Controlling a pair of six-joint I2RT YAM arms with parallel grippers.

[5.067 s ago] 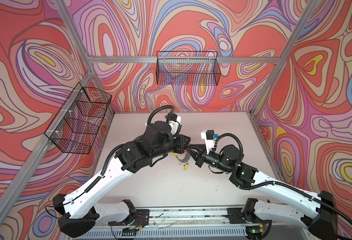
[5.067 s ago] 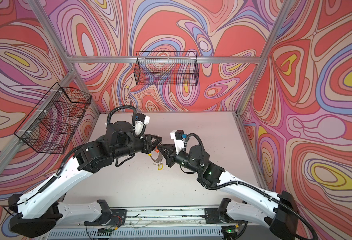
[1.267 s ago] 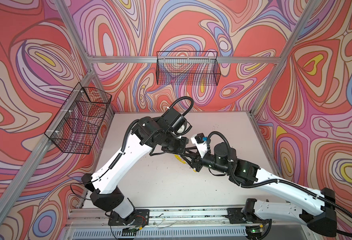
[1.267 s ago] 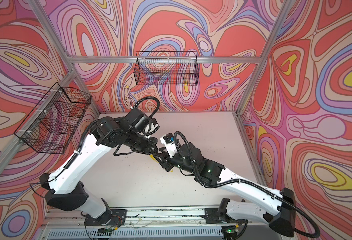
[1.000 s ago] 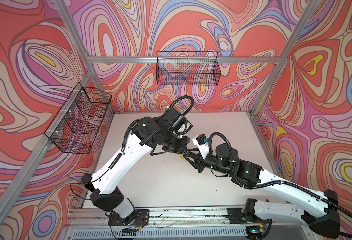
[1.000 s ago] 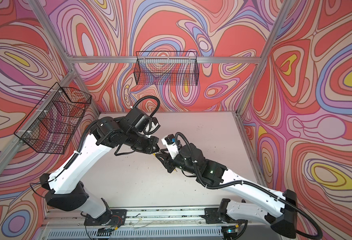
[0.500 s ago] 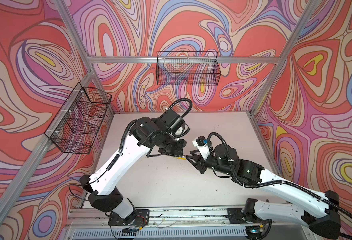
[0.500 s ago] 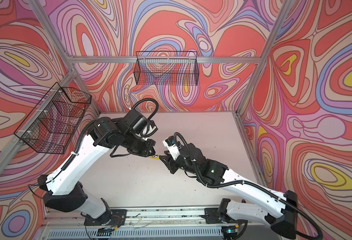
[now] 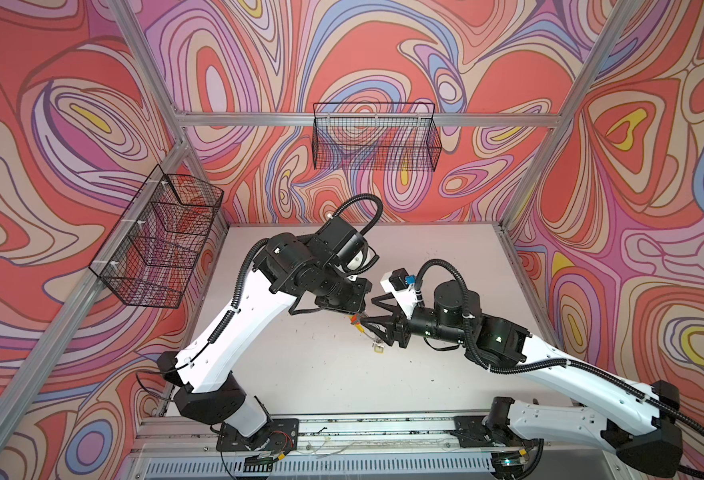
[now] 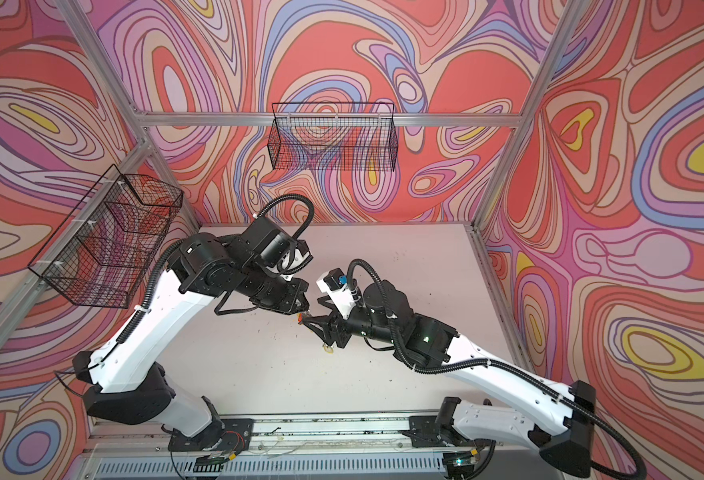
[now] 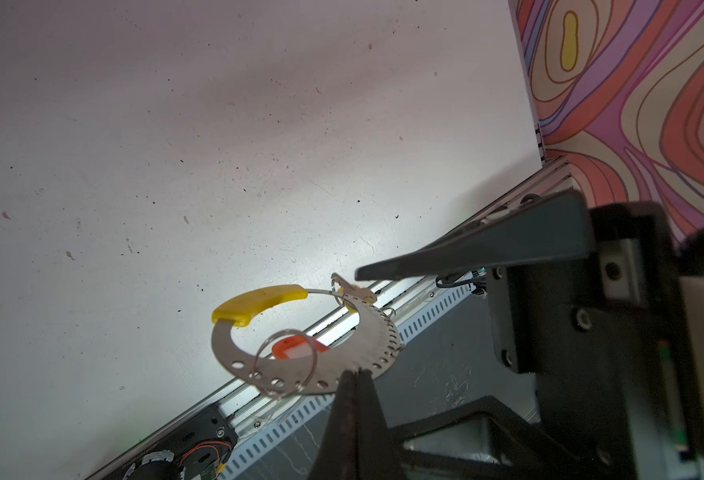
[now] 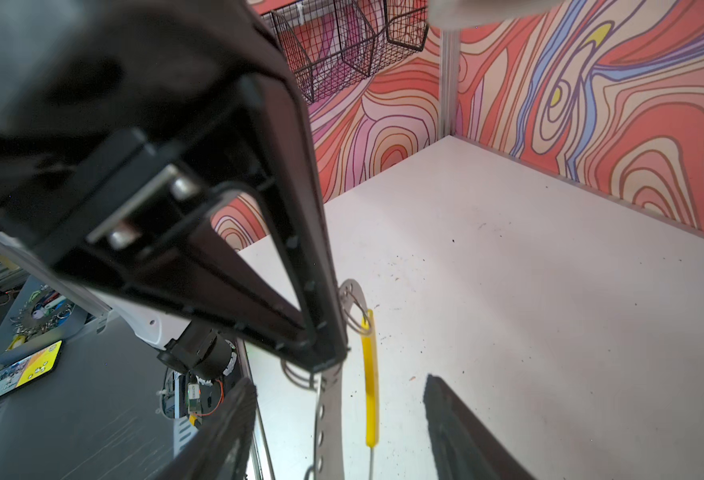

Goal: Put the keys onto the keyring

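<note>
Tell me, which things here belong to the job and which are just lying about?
Job: keyring, pinched by the shut left gripper; red key tag; small silver key; open right gripper.
Just about: wire basket on the back wall; compartmented wire basket on the side wall.

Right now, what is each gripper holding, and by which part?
The left gripper pinches the keyring by its flat grey rim. The right gripper is open and holds nothing.

Long wire basket; divided wire basket; speckled white table.
</note>
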